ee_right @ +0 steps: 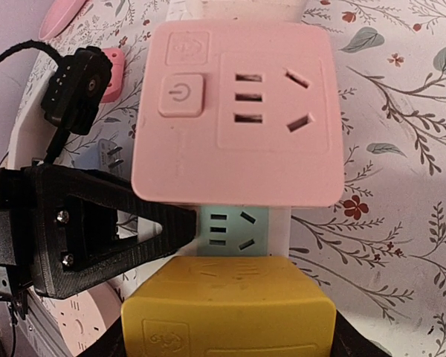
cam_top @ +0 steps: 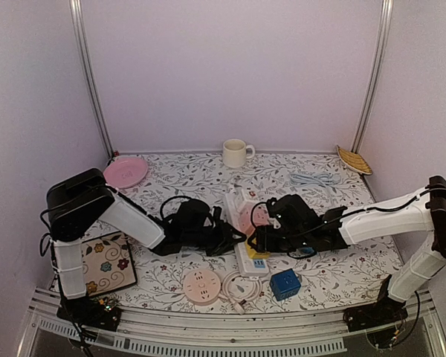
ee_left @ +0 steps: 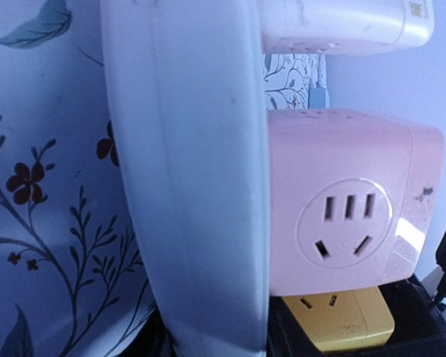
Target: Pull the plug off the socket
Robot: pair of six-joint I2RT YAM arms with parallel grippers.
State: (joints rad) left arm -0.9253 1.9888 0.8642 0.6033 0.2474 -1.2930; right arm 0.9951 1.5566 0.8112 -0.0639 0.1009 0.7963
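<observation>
nearest me, a small blue cube adapter (cam_top: 285,283) sits loose on the flowered tablecloth (cam_top: 342,275). just past it, the right gripper (cam_top: 266,242) straddles the squat yellow plastic plug (ee_right: 227,316), its jaws seemingly clamped on the sides. the plug looks seated in the long white power strip (ee_left: 193,186), so i'd say it is gripped but not pulled. the left gripper (cam_top: 227,236) braces the strip's edge; i cannot tell how its jaws stand. beyond sits a pink cube adapter (ee_right: 234,111), plugged in, and a cream mug (cam_top: 236,152) stands far back.

far adapter (ee_right: 238,111) sits, seemingly plugged, on strip (ee_left: 186,186)
</observation>
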